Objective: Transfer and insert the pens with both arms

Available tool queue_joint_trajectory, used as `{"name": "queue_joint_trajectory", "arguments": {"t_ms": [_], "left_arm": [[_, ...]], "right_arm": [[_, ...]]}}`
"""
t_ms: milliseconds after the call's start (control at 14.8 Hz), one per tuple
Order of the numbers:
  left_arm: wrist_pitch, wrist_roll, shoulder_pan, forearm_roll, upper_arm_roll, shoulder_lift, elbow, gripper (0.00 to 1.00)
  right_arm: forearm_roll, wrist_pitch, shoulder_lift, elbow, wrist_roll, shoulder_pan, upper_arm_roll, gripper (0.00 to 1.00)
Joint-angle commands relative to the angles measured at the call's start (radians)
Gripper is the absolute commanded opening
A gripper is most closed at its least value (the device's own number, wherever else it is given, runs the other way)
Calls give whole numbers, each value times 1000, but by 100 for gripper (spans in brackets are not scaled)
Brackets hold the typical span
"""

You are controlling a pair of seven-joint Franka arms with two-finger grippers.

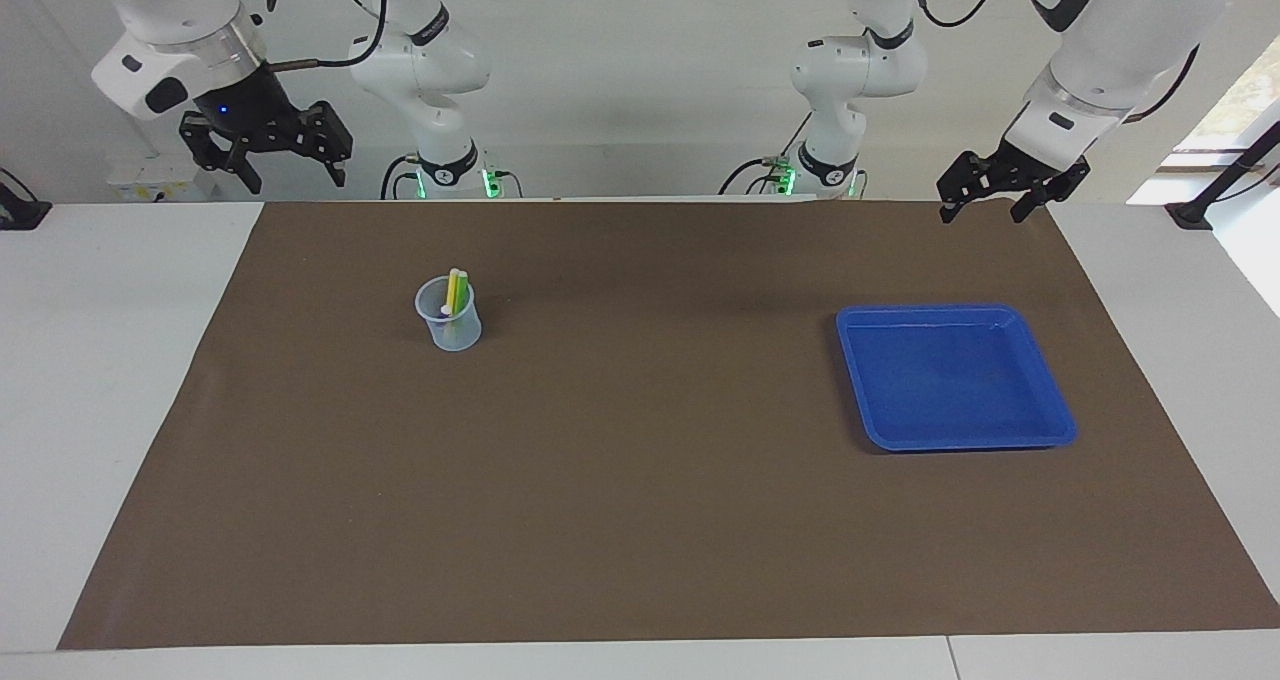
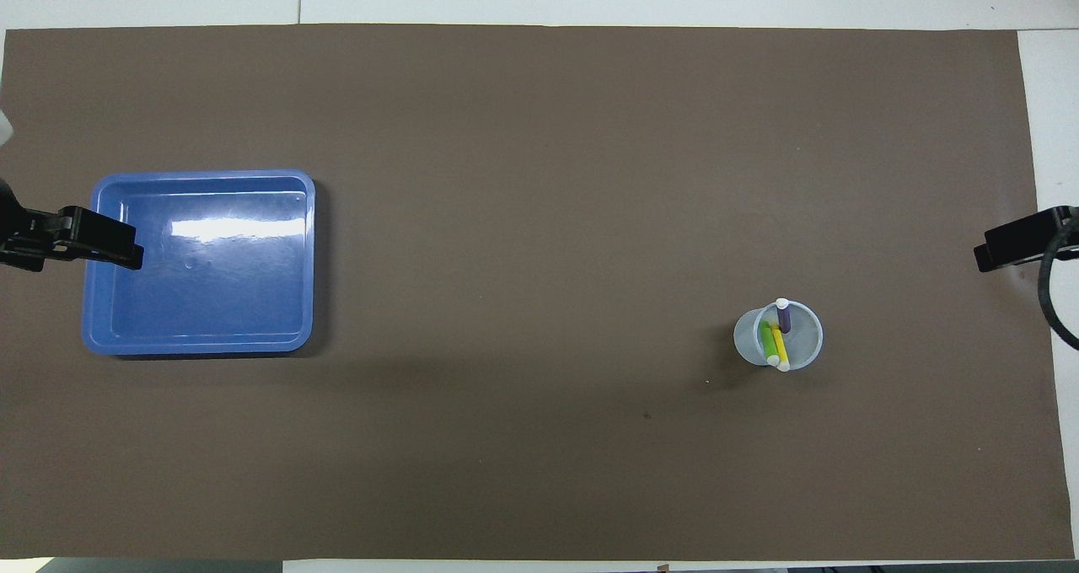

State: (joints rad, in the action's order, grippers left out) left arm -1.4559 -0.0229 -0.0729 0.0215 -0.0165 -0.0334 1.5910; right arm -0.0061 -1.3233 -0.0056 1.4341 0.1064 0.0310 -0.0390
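Three pens stand together in a clear plastic cup (image 1: 449, 315) (image 2: 778, 335) toward the right arm's end of the brown mat. The yellow pen (image 2: 781, 350) and the green pen (image 2: 768, 340) lean side by side, and the purple pen (image 2: 784, 315) stands beside them. My right gripper (image 1: 295, 175) (image 2: 1011, 249) hangs open in the air at the middle of the mat's right end, holding nothing. My left gripper (image 1: 983, 212) (image 2: 101, 249) is also raised and open, near the middle of the mat's left end, with nothing between its fingers.
A blue tray (image 1: 955, 378) (image 2: 202, 261) with nothing in it lies on the mat toward the left arm's end. The white bases of my two arms (image 1: 440, 70), with green lights, stand at the table's edge. White table borders the brown mat (image 1: 640, 500).
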Motion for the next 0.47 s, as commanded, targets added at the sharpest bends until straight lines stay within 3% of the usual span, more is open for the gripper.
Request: {"name": "queue_joint_trajectory", "arguments": {"t_ms": [0, 404], "left_arm": [[5, 15, 8, 1, 0, -13, 3, 100], [-8, 15, 8, 1, 3, -16, 10, 100]], "right_arm": [[-20, 27, 12, -29, -13, -3, 1, 100], [-21, 27, 10, -21, -13, -9, -4, 100]]}}
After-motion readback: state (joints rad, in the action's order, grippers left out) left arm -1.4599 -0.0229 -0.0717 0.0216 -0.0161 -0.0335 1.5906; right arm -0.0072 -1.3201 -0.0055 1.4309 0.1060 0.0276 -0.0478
